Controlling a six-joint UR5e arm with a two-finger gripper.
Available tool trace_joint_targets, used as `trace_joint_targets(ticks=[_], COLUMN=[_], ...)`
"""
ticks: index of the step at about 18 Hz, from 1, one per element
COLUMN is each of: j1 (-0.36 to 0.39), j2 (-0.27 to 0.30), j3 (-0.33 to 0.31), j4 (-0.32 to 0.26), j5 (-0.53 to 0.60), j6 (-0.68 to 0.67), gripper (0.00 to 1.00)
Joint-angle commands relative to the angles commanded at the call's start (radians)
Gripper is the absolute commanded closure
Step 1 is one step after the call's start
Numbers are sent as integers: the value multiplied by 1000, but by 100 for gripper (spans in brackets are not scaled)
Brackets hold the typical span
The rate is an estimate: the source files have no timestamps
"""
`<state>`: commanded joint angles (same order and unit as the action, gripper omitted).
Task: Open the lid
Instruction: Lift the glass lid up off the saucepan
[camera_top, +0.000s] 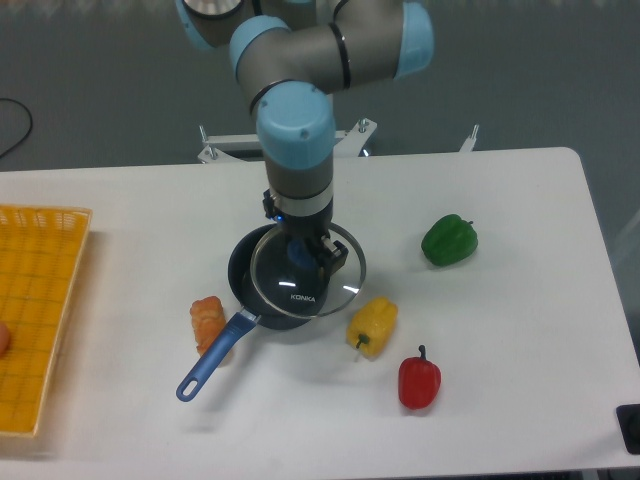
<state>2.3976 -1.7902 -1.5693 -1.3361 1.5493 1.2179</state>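
The lid (305, 282), a clear glass disc with a metal rim and white "KONKA" lettering, hangs a little above the dark blue saucepan (262, 300) and is shifted to its right, so the pan's left part lies uncovered. My gripper (304, 253) reaches straight down from the arm and is shut on the lid's blue centre knob. The saucepan's long blue handle (210, 358) points toward the front left.
A yellow pepper (372, 325) lies just right of the pan, under the lid's edge. A red pepper (419, 380) sits in front of it, a green pepper (449, 240) to the right. An orange food item (208, 322) is by the handle. A yellow basket (35, 310) stands at the left edge.
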Motion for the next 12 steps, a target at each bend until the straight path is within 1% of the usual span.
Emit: trace_joint_targets(ticks=[5,12], j1=[15,23], j2=[0,2], j3=[0,-8], j4=[-3,-5], j5=[5,8], j6=[49,60], gripper=[44,44])
